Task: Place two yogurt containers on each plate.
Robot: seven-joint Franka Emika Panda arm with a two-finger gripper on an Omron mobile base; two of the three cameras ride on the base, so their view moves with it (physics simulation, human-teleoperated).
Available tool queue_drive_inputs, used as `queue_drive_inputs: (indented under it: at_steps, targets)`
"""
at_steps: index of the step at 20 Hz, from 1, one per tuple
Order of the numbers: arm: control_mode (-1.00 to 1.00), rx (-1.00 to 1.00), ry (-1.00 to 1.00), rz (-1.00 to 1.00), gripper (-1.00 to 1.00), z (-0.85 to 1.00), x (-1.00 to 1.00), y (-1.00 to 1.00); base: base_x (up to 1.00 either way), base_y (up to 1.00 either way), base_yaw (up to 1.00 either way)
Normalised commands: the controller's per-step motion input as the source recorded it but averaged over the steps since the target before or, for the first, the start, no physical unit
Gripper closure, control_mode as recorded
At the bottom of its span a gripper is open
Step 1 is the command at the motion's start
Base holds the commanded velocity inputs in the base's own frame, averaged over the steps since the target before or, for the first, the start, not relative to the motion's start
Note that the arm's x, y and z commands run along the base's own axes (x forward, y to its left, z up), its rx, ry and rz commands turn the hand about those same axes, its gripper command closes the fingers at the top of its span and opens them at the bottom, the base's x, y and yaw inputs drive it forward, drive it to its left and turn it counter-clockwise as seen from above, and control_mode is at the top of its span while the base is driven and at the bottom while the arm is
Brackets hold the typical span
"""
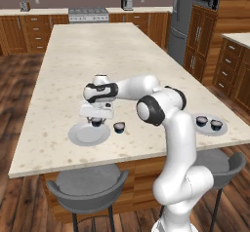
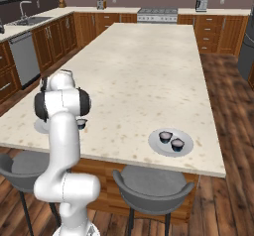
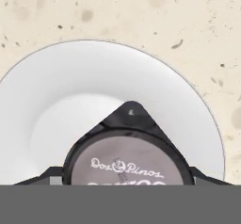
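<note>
arm low, leftward; gripper (image 1: 96, 122) downward, clamped

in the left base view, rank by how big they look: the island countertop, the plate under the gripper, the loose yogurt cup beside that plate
1. Island countertop, by far the largest.
2. Plate under the gripper, several cups wide.
3. Loose yogurt cup, smallest.
Plate and cup sit at a similar depth, so nearness does not blur their order.
</note>
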Motion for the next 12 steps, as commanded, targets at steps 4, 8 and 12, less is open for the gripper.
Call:
queue_drive_inputs:
  at_steps: [4, 8, 12]
  targets:
    - [-1.00, -0.12, 0.11, 0.00, 1.00, -0.25, 0.00, 0.26, 0.00, 0.00, 0.00]
    - [-1.00, -0.05, 0.04, 0.00, 1.00, -0.19, 0.00, 0.25, 0.00, 0.00, 0.00]
    - [-1.00, 0.00, -0.11, 0.00, -1.00, -0.14, 0.00, 0.08, 0.00, 0.00, 0.00]
